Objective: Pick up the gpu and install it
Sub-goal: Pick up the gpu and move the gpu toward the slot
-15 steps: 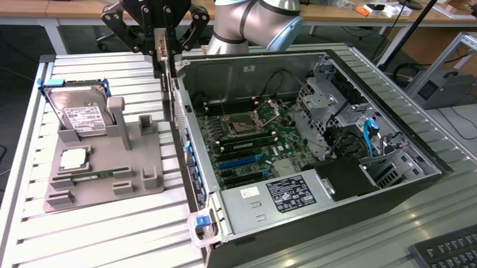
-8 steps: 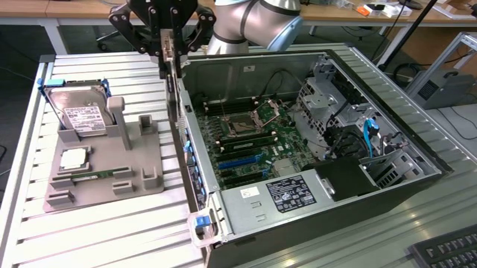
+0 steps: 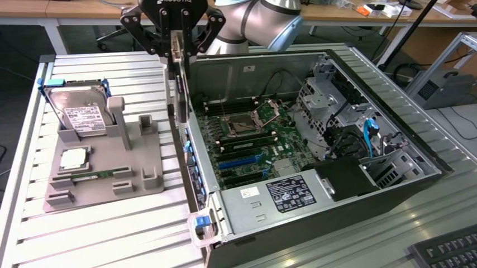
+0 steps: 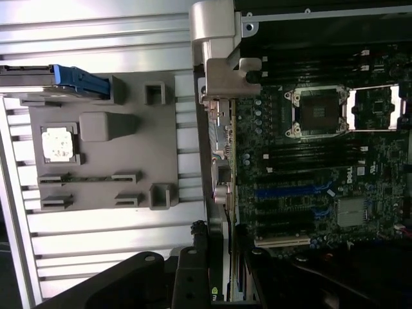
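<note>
Black gripper (image 3: 177, 50) pinches the thin dark flat gpu card (image 3: 180, 100), which hangs upright, apparently just over the open grey computer case's wall (image 3: 246, 67). Best held plumb, clear of the wall, square to the blue motherboard slots (image 3: 240, 158).

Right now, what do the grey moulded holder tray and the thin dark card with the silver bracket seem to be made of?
The grey moulded holder tray looks like matte plastic, possibly printed: even dull grey, no glint. The thin dark card, seen edge-on, is perhaps circuit board; its silver bracket looks like bare sheet metal, bright and reflective.
</note>
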Controlling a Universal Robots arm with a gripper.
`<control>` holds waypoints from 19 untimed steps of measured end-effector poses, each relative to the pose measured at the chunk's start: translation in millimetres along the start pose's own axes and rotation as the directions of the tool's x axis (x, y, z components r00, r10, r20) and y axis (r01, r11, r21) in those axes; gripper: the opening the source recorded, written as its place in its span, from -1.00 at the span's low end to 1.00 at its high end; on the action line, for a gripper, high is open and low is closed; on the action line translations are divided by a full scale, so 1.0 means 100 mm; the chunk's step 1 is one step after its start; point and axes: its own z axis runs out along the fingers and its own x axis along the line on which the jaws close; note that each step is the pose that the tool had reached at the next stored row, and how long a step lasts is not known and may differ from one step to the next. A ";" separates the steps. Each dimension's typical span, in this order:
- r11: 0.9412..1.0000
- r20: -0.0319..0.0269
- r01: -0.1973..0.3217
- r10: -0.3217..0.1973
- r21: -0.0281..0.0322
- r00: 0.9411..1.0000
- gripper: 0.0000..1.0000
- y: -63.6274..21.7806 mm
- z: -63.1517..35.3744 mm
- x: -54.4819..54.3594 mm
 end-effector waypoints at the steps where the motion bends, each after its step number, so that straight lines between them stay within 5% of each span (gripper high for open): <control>1: 1.000 0.000 0.000 0.000 0.000 1.000 -0.47 -0.002 0.001 -0.01; 19: 1.000 0.000 0.000 0.000 0.002 1.000 -0.47 -0.023 0.018 -0.29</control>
